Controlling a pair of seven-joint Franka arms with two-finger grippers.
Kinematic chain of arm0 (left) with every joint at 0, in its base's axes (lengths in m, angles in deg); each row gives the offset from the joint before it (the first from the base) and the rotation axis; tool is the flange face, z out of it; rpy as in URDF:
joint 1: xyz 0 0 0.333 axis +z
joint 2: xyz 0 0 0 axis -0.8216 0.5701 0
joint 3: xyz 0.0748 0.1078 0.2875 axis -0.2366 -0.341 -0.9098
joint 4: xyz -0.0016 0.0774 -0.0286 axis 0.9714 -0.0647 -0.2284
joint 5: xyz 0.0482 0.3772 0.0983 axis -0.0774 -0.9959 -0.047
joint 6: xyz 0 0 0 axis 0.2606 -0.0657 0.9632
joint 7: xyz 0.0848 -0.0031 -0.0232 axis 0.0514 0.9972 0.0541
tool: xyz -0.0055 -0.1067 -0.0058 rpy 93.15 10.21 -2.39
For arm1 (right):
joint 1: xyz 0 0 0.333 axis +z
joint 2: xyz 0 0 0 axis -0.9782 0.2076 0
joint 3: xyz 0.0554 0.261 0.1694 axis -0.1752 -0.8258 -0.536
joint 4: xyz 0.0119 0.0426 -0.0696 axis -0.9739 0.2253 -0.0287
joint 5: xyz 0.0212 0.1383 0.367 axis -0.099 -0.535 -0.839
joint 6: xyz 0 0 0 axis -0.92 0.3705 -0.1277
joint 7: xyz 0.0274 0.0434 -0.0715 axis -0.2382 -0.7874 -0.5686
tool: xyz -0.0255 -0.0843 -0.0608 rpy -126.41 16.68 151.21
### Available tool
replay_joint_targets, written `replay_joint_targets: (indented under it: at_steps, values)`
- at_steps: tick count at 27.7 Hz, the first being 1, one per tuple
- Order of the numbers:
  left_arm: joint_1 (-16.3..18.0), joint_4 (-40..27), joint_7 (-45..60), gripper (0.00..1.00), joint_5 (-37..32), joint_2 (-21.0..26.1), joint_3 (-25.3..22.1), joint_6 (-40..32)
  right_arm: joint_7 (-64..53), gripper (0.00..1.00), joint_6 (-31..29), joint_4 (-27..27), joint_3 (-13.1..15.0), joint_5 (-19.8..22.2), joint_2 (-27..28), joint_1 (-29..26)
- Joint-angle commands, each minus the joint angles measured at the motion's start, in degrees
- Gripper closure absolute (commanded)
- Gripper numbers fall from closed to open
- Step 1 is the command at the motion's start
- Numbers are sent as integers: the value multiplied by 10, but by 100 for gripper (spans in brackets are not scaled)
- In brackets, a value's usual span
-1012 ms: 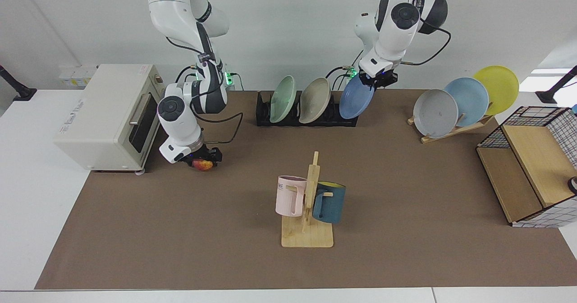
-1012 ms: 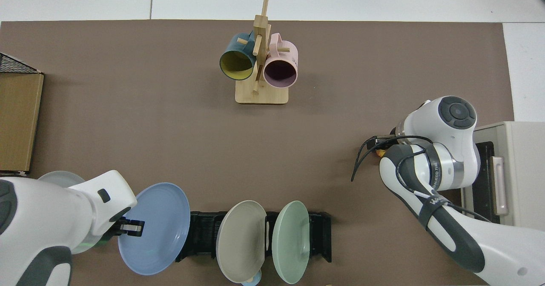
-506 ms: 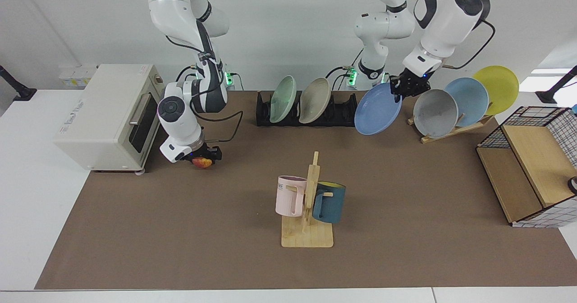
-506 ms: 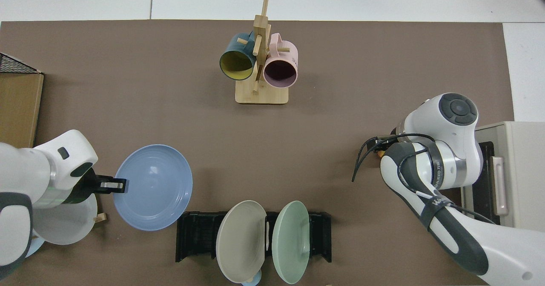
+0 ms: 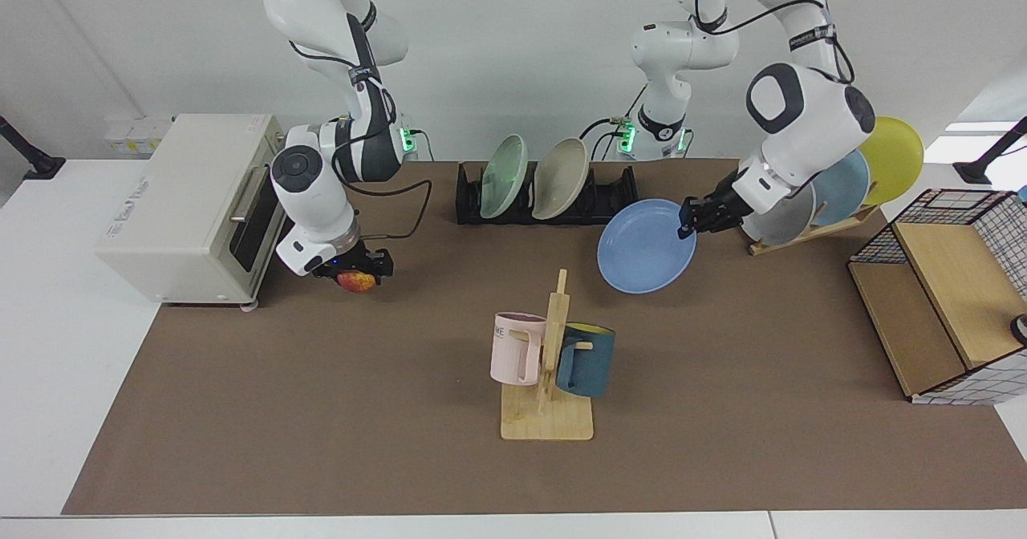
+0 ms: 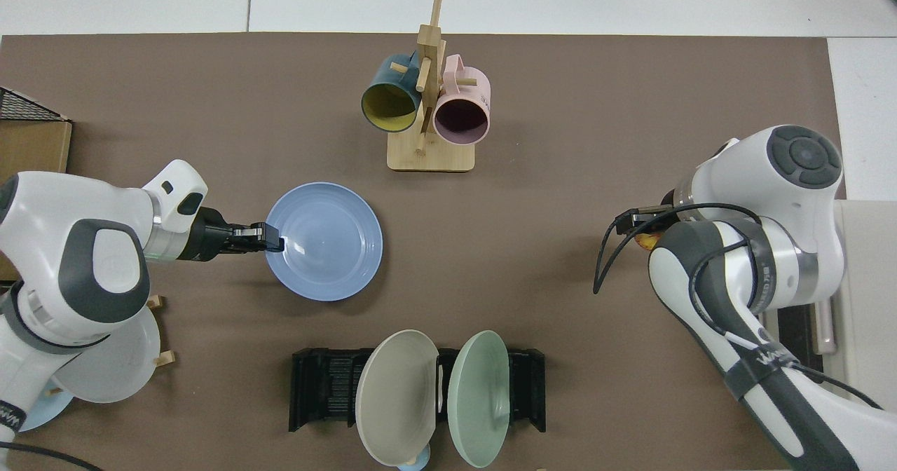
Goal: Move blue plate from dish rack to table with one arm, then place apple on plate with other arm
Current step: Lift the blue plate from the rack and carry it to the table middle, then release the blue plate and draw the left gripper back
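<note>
The blue plate [image 5: 646, 246] [image 6: 324, 241] is out of the dish rack [image 5: 611, 195] [image 6: 322, 387]. It hangs slightly tilted over the table's brown mat [image 5: 321, 411], in front of the rack's empty end. My left gripper [image 5: 692, 216] [image 6: 270, 238] is shut on the plate's rim. My right gripper [image 5: 357, 270] is shut on the apple [image 5: 358, 281], just in front of the toaster oven. In the top view only a sliver of the apple [image 6: 642, 239] shows under the right arm's wrist.
A green plate [image 5: 504, 176] and a beige plate [image 5: 560, 178] stand in the black rack. A wooden mug stand [image 5: 549, 378] holds a pink and a dark blue mug mid-mat. Toaster oven [image 5: 188, 206], wooden plate rack [image 5: 810, 230] and a wire-and-wood shelf [image 5: 947, 298] line the sides.
The left arm carried the blue plate out of the rack, swung it towards the wooden rack, then brought it forward and lower over the mat. The right gripper rose slightly with the apple.
</note>
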Motion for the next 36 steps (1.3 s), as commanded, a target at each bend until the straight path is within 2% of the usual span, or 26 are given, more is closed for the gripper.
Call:
replay_joint_targets:
  at_steps: [1, 5, 13, 17, 26, 29, 36]
  values:
    - [4, 7, -48, 93, 84, 15, 23, 36, -7, 100, 37, -27, 0, 2, -12, -2]
    - [3, 3, -66, 81, 112, 16, 27, 34, -5, 100, 57, -31, 0, 2, -29, -1]
    - [-5, -17, -63, 81, 154, 16, 73, 50, -5, 100, 57, -31, -1, 2, -39, -1]
    - [-7, -26, -49, 80, 166, 17, 101, 87, -6, 100, 57, -31, -1, 2, -39, -1]
    - [-29, -46, -19, 62, 166, 17, 130, 150, -5, 100, 57, -31, -1, 1, -40, 0]
    - [-29, -46, -8, 52, 164, 18, 138, 166, -3, 100, 57, -30, 0, 1, -40, 4]
    - [-29, -44, 8, 40, 162, 18, 140, 165, -3, 100, 57, -30, -1, 1, -40, 4]
